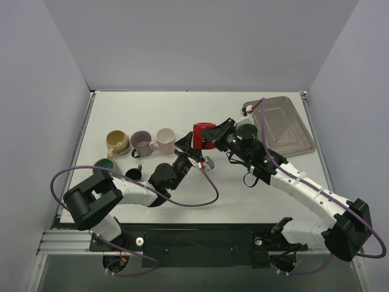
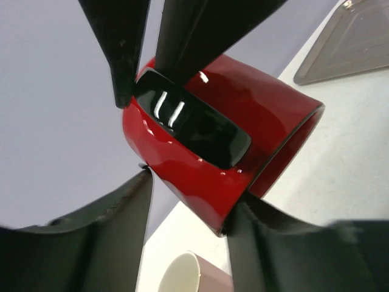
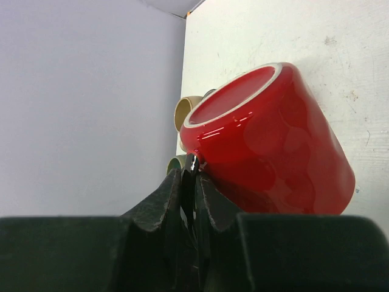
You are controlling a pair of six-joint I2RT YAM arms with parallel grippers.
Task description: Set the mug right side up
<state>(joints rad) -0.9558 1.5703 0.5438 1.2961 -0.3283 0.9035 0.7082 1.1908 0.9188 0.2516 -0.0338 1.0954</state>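
Note:
The red mug (image 1: pixel 203 134) with a black handle (image 2: pixel 194 121) is tilted on its side just above the table centre. My right gripper (image 1: pixel 219 135) is shut on the handle; in the right wrist view its fingers (image 3: pixel 176 194) pinch the black handle edge beside the red body (image 3: pixel 273 152). My left gripper (image 1: pixel 192 148) is open below the mug. In the left wrist view its fingertips (image 2: pixel 143 182) straddle the lower edge of the red body (image 2: pixel 243 103), about touching at both ends.
A row of mugs stands left of the red one: tan (image 1: pixel 117 142), purple (image 1: pixel 141 143), pale pink (image 1: pixel 165 139), and a green one (image 1: pixel 104 165) nearer. A metal tray (image 1: pixel 282 125) lies at the back right. The pale pink mug (image 2: pixel 194 277) is to the left of my left gripper.

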